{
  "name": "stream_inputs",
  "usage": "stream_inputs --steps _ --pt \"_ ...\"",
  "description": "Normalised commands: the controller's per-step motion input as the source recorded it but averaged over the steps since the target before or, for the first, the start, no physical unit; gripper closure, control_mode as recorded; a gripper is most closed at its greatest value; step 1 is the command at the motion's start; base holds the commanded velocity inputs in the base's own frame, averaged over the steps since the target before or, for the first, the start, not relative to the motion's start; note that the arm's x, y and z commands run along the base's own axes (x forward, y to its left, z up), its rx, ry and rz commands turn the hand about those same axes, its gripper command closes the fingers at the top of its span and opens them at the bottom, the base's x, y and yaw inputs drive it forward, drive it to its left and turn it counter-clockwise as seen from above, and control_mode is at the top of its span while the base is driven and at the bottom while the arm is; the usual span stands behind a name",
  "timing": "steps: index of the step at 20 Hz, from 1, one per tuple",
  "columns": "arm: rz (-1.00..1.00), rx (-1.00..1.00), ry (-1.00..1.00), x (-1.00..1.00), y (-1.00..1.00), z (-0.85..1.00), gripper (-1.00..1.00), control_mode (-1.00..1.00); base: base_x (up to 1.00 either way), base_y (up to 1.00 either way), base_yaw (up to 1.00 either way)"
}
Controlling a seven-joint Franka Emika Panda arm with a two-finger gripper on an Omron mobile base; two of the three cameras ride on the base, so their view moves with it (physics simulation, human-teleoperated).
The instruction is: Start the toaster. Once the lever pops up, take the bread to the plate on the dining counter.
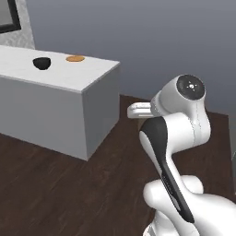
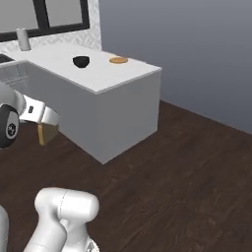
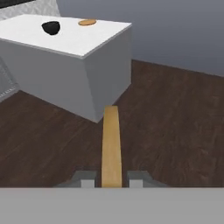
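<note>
A: Where is the small tan-brown slice of toast (image 3: pixel 111 146)?

B: Clamped edge-on in the claw (image 3: pixel 112 180). In the hand view it stands up as a thin tan strip between the two small dark fingertips (image 3: pixel 87 180), which press against its flat faces from either side.

A: So the claw is clenched on it?

B: Yes, grasping the bread. In the right base view the same slice (image 2: pixel 41 134) hangs as a thin tan edge under the white hand at the left side of the frame, above the dark wooden floor (image 2: pixel 187 172).

A: And the flat round orange-tan plate?

B: It lies on the long white worktop (image 1: pixel 69 73) of the island, near the far edge of that top. You can pick the plate out in the left base view (image 1: pixel 75 58), the right base view (image 2: pixel 118 60) and the hand view (image 3: pixel 87 22).

A: Anything beside it?

B: A small black bowl (image 1: pixel 41 63) sits on the same worktop, near the plate but apart from it.

A: How far is the toast from the plate?

B: Well apart. The claw holds it out over the floor, short of the island's near corner.
</note>
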Motion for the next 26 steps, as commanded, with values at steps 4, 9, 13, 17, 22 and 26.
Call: stream_inputs --steps 4,9,13,17,22,26 --pt "0.0 0.0 0.0 0.0 0.0 0.0 1.0 1.0 1.0 0.18 -0.38" --pt "0.0 0.0 0.0 0.0 0.0 0.0 1.0 1.0 1.0 0.01 -0.32" --pt "0.0 0.0 0.0 0.0 0.0 0.0 1.0 1.0 1.0 0.01 -0.17" --pt "0.0 0.0 0.0 0.0 0.0 0.0 1.0 1.0 1.0 0.0 -0.13" --pt "0.0 0.0 0.0 0.0 0.0 0.0 1.0 1.0 1.0 0.01 -0.14" --pt "0.0 0.0 0.0 0.0 0.0 0.0 1.0 1.0 1.0 0.08 -0.1"
